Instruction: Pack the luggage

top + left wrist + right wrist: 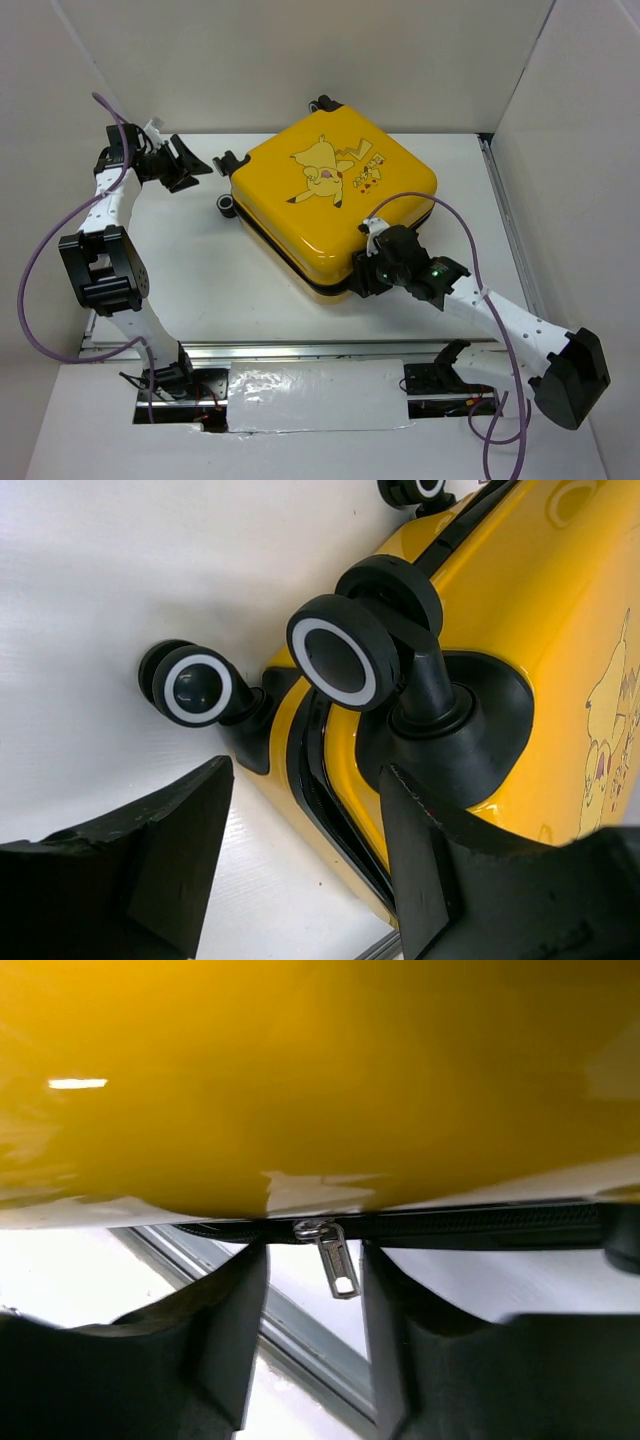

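Bright-yellow hard-shell suitcase [330, 200] with Pikachu lid lying closed on white surface [200, 265], left gripper [307, 770] by its black wheels [340, 655], jaws released, right gripper [315, 1260] at near seam, jaws spread around silver zipper pull [338, 1260], not gripping.

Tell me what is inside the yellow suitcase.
Nothing inside can be seen: the luggage lies with its lid down, so the interior is covered. Only its outside shows, with the zipper pull between the right gripper's open fingers.

White table [205, 285] inside white walls [300, 50], a metal rail [300, 351] and taped white sheet [310, 395] along its near edge.
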Available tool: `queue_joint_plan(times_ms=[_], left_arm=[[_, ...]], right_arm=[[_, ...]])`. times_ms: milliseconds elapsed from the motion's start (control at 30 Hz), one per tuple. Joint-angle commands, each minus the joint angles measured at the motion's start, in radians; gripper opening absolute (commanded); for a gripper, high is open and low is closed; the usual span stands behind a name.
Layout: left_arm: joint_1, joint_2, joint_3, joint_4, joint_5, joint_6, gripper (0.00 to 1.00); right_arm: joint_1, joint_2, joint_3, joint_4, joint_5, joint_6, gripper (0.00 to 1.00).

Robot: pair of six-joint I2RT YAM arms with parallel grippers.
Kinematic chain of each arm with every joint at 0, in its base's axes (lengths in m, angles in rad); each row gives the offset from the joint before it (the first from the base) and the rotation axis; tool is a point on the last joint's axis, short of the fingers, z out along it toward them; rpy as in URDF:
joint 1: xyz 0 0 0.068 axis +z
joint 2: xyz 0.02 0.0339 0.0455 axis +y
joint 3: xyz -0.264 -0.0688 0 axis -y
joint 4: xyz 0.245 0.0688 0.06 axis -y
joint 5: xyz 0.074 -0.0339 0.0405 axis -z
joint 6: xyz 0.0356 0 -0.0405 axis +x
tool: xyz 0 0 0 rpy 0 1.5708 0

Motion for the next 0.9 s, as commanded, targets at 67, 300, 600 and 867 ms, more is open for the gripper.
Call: queue_joint_plan(times_ms=[67, 300, 600, 867], left_arm=[[0.003, -0.042, -0.006, 0.023, 0.028, -0.001, 0.72], [0.003, -0.044, -0.011, 0.020, 0.026, -0.001, 0.72], [0.002, -0.049, -0.014, 0.015, 0.018, 0.005, 0.72], [0.032, -0.030, -0.013, 0.007, -0.058, -0.081, 0.72]], right_arm=[[0.049, -0.010, 0.071, -0.055, 0.147, 0.009, 0.41], [0.058, -0.007, 0.070, -0.065, 0.179, 0.036, 0.06], [0.058, -0.021, 0.051, -0.054, 0.191, 0.059, 0.00], [0.150, -0.032, 0.057, -0.048, 0.183, 0.052, 0.00]])
